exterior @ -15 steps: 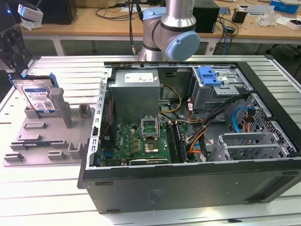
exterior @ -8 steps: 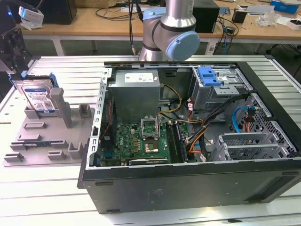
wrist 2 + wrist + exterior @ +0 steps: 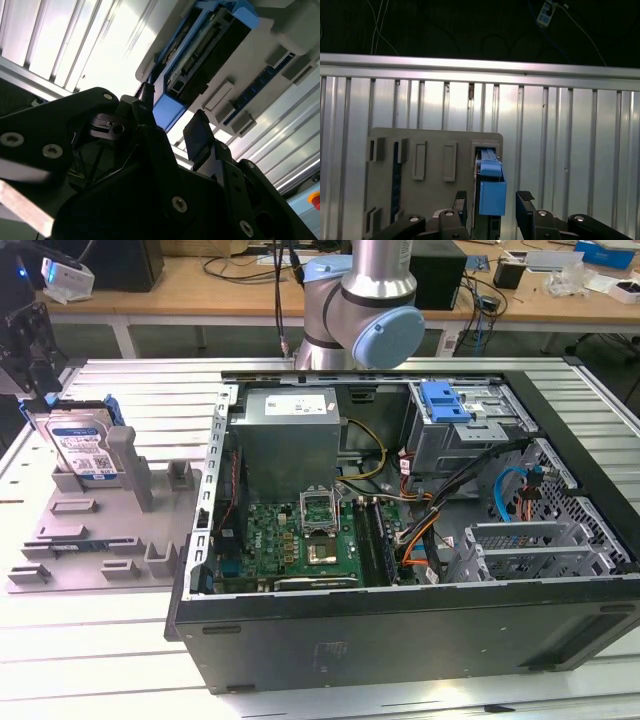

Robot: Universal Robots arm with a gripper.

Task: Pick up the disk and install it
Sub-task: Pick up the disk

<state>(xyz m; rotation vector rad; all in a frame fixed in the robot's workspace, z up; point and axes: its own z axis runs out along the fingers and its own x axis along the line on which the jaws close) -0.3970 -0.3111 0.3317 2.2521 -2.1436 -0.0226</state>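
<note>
Black gripper (image 3: 493,199) jaws stand released, one on either side of the disk (image 3: 491,181), whose blue-bracketed edge sits between them with a narrow gap at each side. Past the jaws, the disk stands on edge in a slot of the gray holder (image 3: 430,150), which rests on the slatted metal table (image 3: 570,150).

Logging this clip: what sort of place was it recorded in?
Most likely a robotics lab or test workshop: an open computer case lies on a slotted aluminium table, a robot arm rises at its far side, and wooden benches strewn with cables and gear stand beyond.
</note>
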